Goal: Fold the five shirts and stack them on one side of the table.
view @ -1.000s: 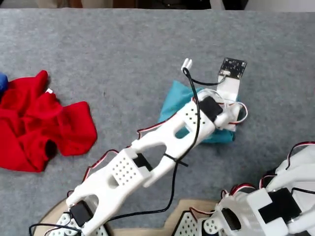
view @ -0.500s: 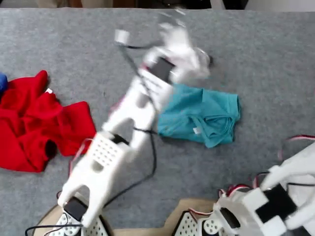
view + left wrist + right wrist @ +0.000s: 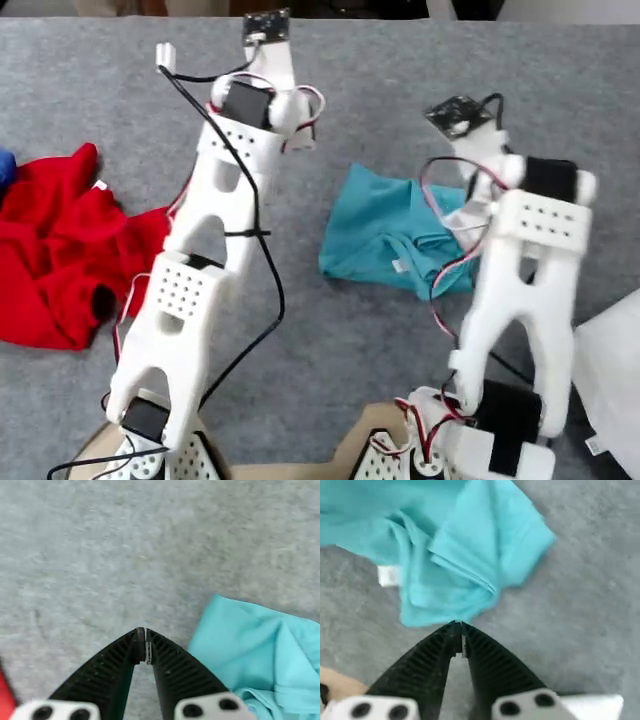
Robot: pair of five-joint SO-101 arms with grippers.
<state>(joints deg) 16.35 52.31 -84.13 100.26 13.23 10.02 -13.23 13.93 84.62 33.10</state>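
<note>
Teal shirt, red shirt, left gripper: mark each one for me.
teal shirt [image 3: 385,228], high view, its flat middle.
red shirt [image 3: 60,250], high view, centre of the heap.
left gripper [image 3: 144,641], left wrist view, tips of its shut jaws.

A grey, felt-like covering lay over the whole counter [image 3: 560,80], its nap flecked and even. At the near edge sat a tan wooden board [image 3: 92,448] with a curved outline. Beyond the far edge ran a dark strip of room, too narrow to make out.
</note>
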